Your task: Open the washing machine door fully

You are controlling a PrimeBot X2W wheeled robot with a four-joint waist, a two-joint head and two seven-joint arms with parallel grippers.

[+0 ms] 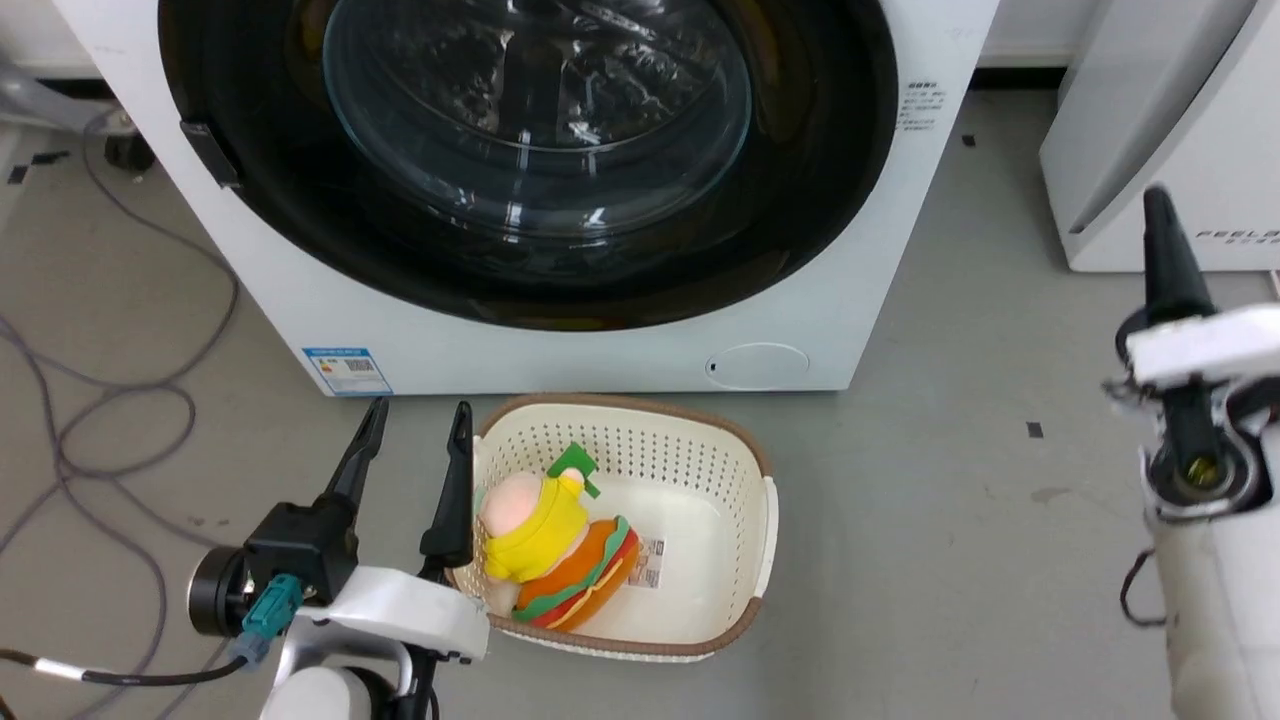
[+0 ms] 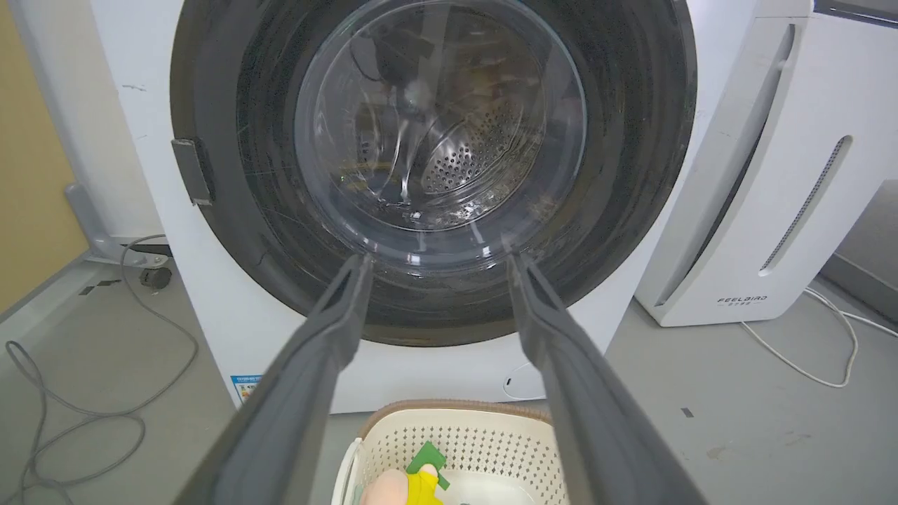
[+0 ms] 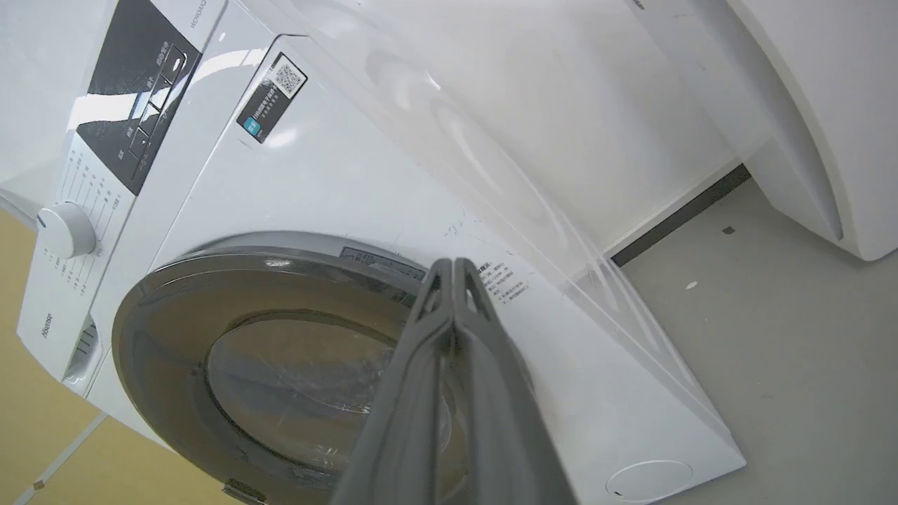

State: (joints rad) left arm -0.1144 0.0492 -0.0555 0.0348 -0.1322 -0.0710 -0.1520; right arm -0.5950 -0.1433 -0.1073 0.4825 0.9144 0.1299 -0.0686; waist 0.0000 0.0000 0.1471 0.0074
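At lower left, our left gripper (image 1: 420, 412) hangs with its two dark fingers spread, empty, just beside the cream perforated plastic basket (image 1: 745, 480). Behind it, the round glossy black washing machine door (image 1: 535, 150) sits shut against the big white washing machine (image 1: 600, 350). At right, our right gripper (image 3: 454, 268) has its fingers pressed together, holding nothing.

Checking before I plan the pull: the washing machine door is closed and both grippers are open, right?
Not quite. The right gripper is shut, its fingers pressed together in the right wrist view. The left gripper is open, and the washing machine door is closed.
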